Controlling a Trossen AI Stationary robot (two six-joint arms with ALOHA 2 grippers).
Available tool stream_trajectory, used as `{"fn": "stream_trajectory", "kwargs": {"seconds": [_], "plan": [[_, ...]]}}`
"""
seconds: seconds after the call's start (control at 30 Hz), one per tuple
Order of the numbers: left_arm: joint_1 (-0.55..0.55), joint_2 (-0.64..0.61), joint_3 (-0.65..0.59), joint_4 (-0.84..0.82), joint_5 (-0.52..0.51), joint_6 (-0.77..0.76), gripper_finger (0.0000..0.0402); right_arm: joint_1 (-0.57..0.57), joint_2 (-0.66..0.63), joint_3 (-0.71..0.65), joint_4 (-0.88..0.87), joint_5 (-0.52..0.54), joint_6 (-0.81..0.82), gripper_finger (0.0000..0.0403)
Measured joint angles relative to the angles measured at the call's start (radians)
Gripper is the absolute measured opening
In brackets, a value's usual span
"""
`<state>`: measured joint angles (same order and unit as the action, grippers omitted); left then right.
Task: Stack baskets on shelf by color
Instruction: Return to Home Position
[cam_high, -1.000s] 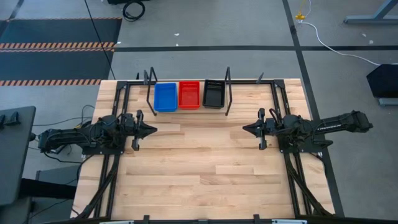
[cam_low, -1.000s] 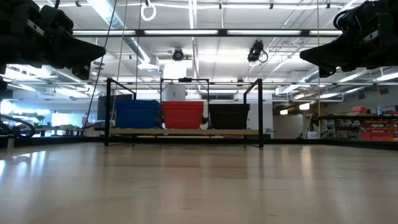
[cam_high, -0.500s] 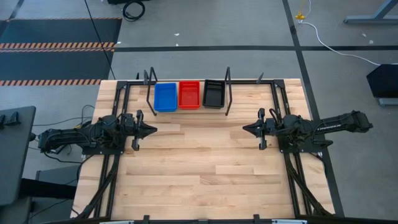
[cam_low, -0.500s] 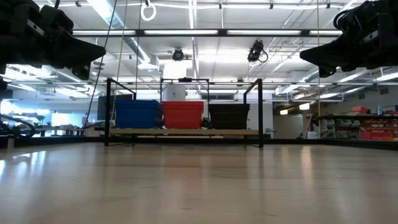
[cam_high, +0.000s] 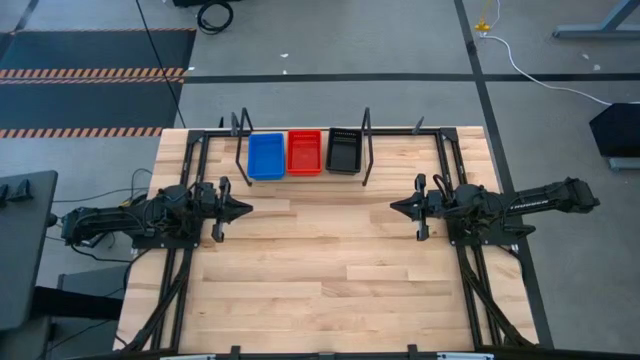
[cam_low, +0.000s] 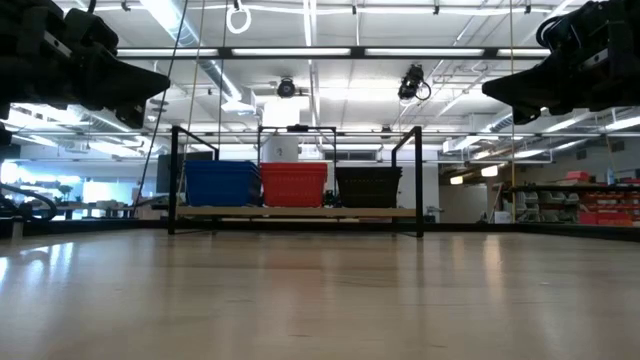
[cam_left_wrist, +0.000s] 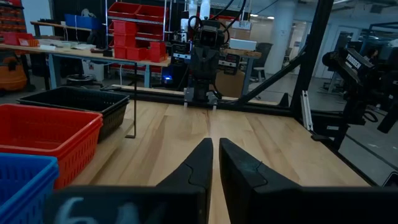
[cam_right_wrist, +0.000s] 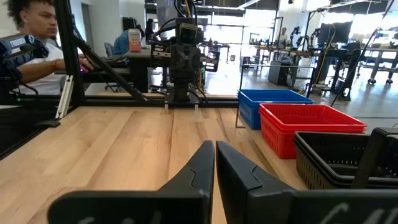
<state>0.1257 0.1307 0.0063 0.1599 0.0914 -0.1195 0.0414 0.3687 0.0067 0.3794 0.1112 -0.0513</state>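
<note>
On the shelf (cam_high: 300, 176) at the table's far edge stand a blue basket (cam_high: 265, 156), a red basket (cam_high: 304, 152) and a black basket (cam_high: 343, 149), side by side between the black wire uprights; whether each is one basket or a stack, I cannot tell. The low view shows the same row: blue basket (cam_low: 221, 183), red basket (cam_low: 293, 184), black basket (cam_low: 368, 186). My left gripper (cam_high: 247, 209) hovers shut at the table's left side. My right gripper (cam_high: 394, 207) hovers shut at the right side. They point at each other; neither touches anything.
Black metal frame rails (cam_high: 186, 170) run along the table's left and right sides and far edge. Bare wooden tabletop (cam_high: 320, 260) lies between the arms and toward the near edge. A person (cam_right_wrist: 31, 37) sits at a desk beyond the table's left side.
</note>
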Motion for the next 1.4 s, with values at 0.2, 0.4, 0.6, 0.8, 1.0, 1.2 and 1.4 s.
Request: {"fn": "stream_trajectory", "kwargs": {"seconds": [0.2,0.4,0.6,0.8,1.0,1.2,1.4], "plan": [[0.0,0.0,0.0,0.0,0.0,0.0,0.0031,0.0,0.0,0.0,0.0,0.0,0.0,0.0024],[0.0,0.0,0.0,0.0,0.0,0.0,0.0025,0.0,0.0,0.0,0.0,0.0,0.0,0.0024],[0.0,0.0,0.0,0.0,0.0,0.0,0.0032,0.0,0.0,0.0,0.0,0.0,0.0,0.0024],[0.0,0.0,0.0,0.0,0.0,0.0,0.0035,0.0,0.0,0.0,0.0,0.0,0.0,0.0024],[0.0,0.0,0.0,0.0,0.0,0.0,0.0028,0.0,0.0,0.0,0.0,0.0,0.0,0.0024],[0.0,0.0,0.0,0.0,0.0,0.0,0.0027,0.0,0.0,0.0,0.0,0.0,0.0,0.0024],[0.0,0.0,0.0,0.0,0.0,0.0,0.0035,0.0,0.0,0.0,0.0,0.0,0.0,0.0024]]}}
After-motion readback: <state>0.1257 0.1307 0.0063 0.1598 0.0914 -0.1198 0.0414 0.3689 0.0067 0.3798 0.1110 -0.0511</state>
